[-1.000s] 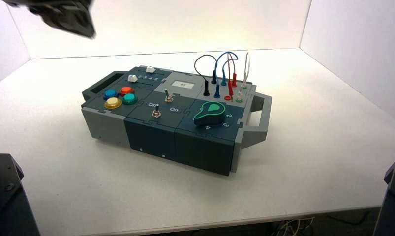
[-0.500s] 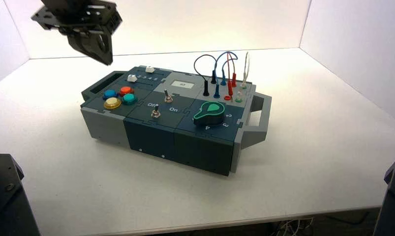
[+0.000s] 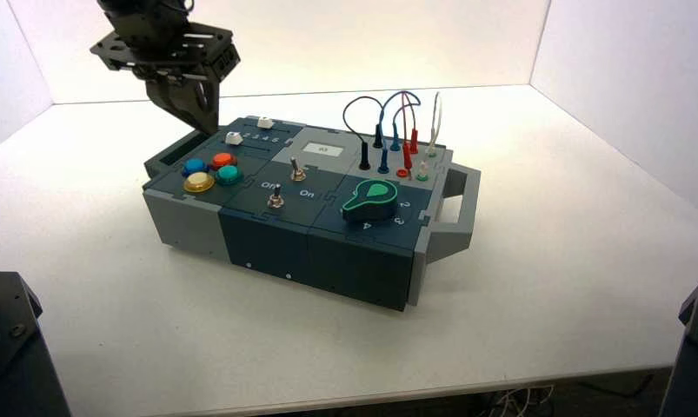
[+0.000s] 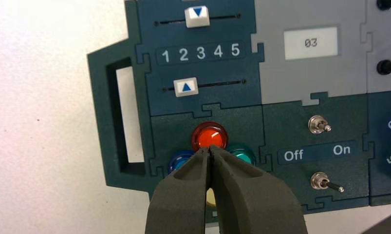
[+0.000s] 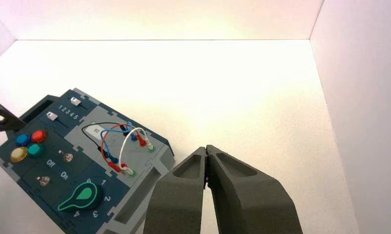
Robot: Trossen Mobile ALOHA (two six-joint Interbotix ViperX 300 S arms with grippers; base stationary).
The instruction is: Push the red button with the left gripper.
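On the box (image 3: pixel 310 217), the red button (image 4: pixel 209 136) sits behind the yellow button (image 3: pixel 199 182): glossy, rigid, needing a centred press. Above it, beyond, hangs the left hand (image 4: pixel 210 155), fingers together. The right hand (image 5: pixel 206 158), pressed together, is parked.

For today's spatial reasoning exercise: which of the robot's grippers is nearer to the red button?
Left. The left gripper, fingers shut, hangs above the red button at the box's far left edge; the right gripper is off beyond the box's other end.
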